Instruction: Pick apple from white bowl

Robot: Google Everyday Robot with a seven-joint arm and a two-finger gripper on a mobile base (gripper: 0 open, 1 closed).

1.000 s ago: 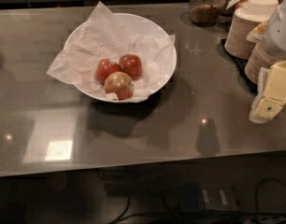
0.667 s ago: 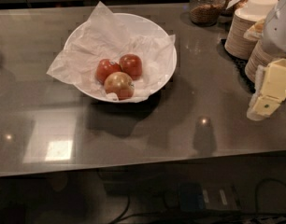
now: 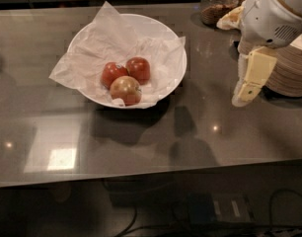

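The white bowl (image 3: 176, 43) is set on the grey table (image 3: 141, 142), left of centre, and is lined with a crumpled white paper sheet (image 3: 84, 58) that spills over the rim toward 9 o'clock. Three apples are clustered in the lower middle of the bowl. The apple (image 3: 113, 74), deep red, is placed at the 9 o'clock side of the cluster. It is touched at 3 o'clock by a second red apple (image 3: 139, 69) and at 5 o'clock by a paler yellow-orange apple (image 3: 125, 90).

The apple is seen as round, so no long axis can be made out. A small pale spot is seen on its upper edge toward 1 o'clock, but which way the stem end points cannot be told. Its lower part is hidden behind the paler apple.

The gripper (image 3: 242, 98) is held above the table at 3 o'clock from the bowl, well apart from it, pointing downward. It is released. The white robot arm (image 3: 269, 14) is cut off by the top right corner. A stack of beige disposable bowls (image 3: 291, 75) is partly hidden behind the gripper and cut off at the right edge. A glass jar (image 3: 216, 6) with brown contents is seen at 2 o'clock from the bowl, cropped at the top.
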